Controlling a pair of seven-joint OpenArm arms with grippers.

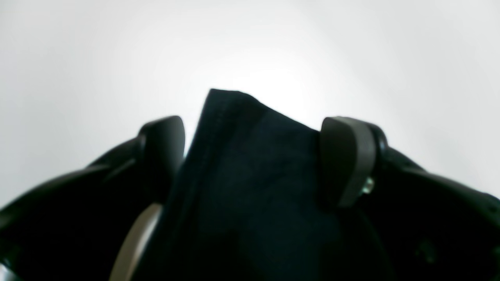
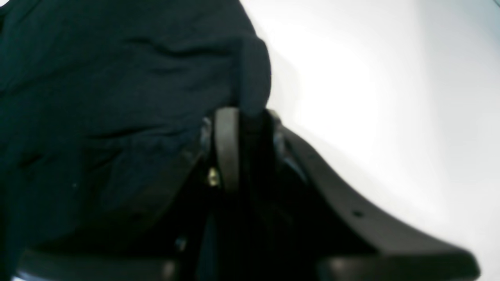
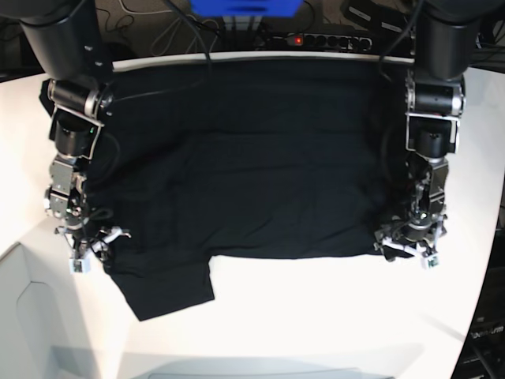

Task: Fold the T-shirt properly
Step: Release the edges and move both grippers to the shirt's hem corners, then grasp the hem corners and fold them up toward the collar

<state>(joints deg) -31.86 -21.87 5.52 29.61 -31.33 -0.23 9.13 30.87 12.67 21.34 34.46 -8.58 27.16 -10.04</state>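
Both grippers are set at the near corners of the large plain black fabric T-shirt [image 3: 252, 158], which is spread flat across the white table [image 3: 331, 316] with one short sleeve jutting out toward the near left of the base view. On the right arm, the black gripper [image 2: 244, 117] is seen in its wrist view with the jaws drawn close together over a bunched fold of cloth at the shirt's edge; a pinch on the fabric appears to be made, though the contact is blurred and dark. On the left arm, the black gripper [image 1: 252, 156] is spread wide, and a hemmed corner of the shirt is seen rising between its two pads [image 1: 345, 160] without being squeezed.

The step in hand is judged to be the taking of both near corners before the first fold. The left jaws must next be shut on the corner between them, so that the near edge can be lifted evenly by both arms and carried over toward the far edge.

Beyond the far edge, a black power strip [image 3: 319, 39] and cables are to be seen, and a blue object [image 3: 246, 6] at the top. Nothing lies on the cloth itself; only the protruding sleeve may spoil an even fold.
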